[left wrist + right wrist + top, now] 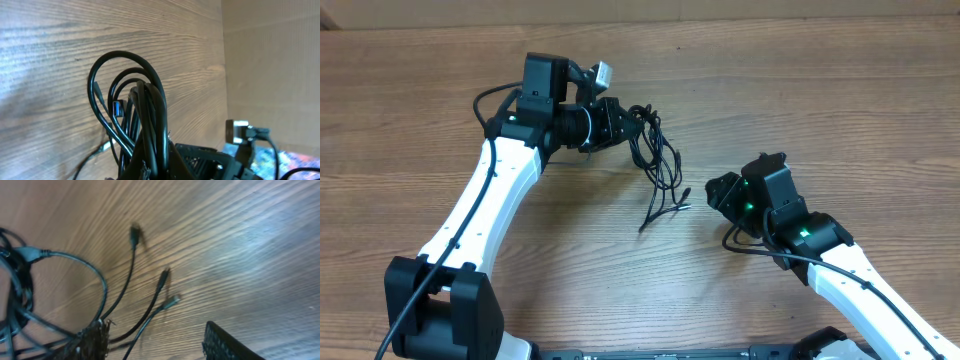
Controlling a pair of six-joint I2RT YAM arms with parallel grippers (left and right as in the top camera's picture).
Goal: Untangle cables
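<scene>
The left pincer [625,125] is clenched on the cables [660,165], holding a bunch of thin black cords toward the far side of the wooden worktop [840,80]. Its white arm reaches in from the near left corner. In the left wrist view, several loops of cord arch up out of the closed jaws, packed tightly side by side, and a blue-tipped plug [117,108] sits among them.

From that grip the cords trail toward the near side and end in loose tails near the middle of the worktop. In the right wrist view, three plug ends [134,232] fan out over the wood grain, each apart from the others. Whether they rest on the wood or hang just above it cannot be told.

The right pincer [722,190] is just beside those loose tails, on their right, and points toward them. It is released. Its fingers [227,345] stand well apart and grasp nothing. Its arm comes in from the near right corner.
</scene>
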